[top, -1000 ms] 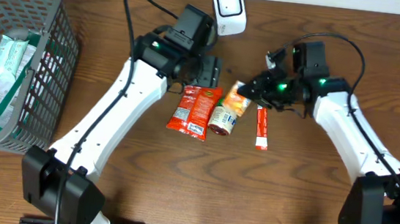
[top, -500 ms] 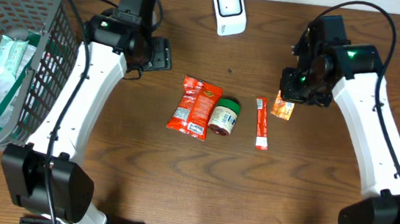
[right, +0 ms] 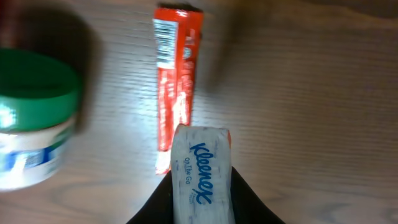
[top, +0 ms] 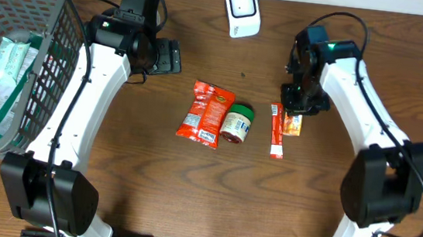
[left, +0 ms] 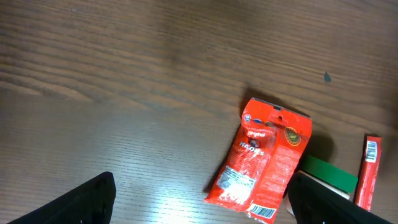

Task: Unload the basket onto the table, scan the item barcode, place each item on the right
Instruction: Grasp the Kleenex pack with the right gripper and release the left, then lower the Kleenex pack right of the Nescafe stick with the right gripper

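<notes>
The table [top: 188, 194] has bare wood all along its near edge and between the two arms. Its far-left corner is taken by one grey wire basket [top: 56, 49], which holds green-and-white packets [top: 7, 60] too overlapped to count. One white scanner [top: 242, 11] stands at the middle of the far edge. A short row lies mid-table: one red pouch [top: 206, 113], one green-lidded jar [top: 237, 123] just beside it, and one red stick sachet [top: 276, 130] a little apart to the right. The single Kleenex pack [right: 202, 180] lies just right of the sachet. Its long axis runs from far edge to near edge, parallel to the sachet, with the lettering running along its length. In the right wrist view its far end hides the sachet's near end. The right gripper [top: 300, 105] is above the pack, with its fingers [right: 245, 202] clamped against the pack's two long sides. The left gripper [top: 168, 56] hangs over bare wood near the basket, its fingers [left: 93, 196] wide apart and empty.
</notes>
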{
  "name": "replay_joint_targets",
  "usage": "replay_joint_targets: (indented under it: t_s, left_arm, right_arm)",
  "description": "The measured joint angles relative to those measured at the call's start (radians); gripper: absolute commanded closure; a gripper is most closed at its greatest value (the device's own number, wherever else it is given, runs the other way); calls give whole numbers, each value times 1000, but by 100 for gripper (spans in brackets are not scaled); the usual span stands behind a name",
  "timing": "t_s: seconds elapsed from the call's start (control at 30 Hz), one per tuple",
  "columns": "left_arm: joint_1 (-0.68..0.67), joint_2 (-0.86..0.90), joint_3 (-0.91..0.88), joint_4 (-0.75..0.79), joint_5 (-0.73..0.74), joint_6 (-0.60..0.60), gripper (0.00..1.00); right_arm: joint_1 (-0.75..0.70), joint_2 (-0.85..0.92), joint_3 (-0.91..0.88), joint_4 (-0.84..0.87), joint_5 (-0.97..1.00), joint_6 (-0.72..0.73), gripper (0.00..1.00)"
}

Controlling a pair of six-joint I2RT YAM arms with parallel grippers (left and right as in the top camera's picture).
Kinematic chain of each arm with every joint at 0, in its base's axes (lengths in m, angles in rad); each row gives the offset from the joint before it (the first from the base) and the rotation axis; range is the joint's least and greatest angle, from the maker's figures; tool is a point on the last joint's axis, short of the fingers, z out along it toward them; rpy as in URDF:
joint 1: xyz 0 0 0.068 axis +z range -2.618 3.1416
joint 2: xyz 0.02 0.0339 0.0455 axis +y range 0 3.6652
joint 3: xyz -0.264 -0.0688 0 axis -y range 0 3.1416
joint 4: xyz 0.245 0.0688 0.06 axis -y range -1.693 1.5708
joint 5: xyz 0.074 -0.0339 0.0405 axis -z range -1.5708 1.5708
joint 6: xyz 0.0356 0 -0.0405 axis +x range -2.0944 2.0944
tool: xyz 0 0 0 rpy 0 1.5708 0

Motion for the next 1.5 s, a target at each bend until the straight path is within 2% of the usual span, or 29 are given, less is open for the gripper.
replay_joint_targets:
  t_s: [0.17,0.47,0.57,0.77,0.93,1.1,1.5]
  left_arm:
    - [0,0,0,0,0,0,11]
    - [0,0,0,0,0,0,11]
    - [0,0,0,0,0,0,11]
    - [0,0,0,0,0,0,11]
    - [0,0,0,0,0,0,10]
    - [0,0,0,0,0,0,11]
    - [0,0,0,0,0,0,11]
  right_arm:
    - [0,80,0,11,53,-26,81]
    - [0,183,0,61,95,-64,75]
    - [0,184,0,71,100,-70,69]
    - [0,184,0,78,106,-76,43]
    - [0,184,0,78,106,-79,29]
    - [0,184,0,78,106,-80,23]
    - [-5,184,47,34,106,-78,18]
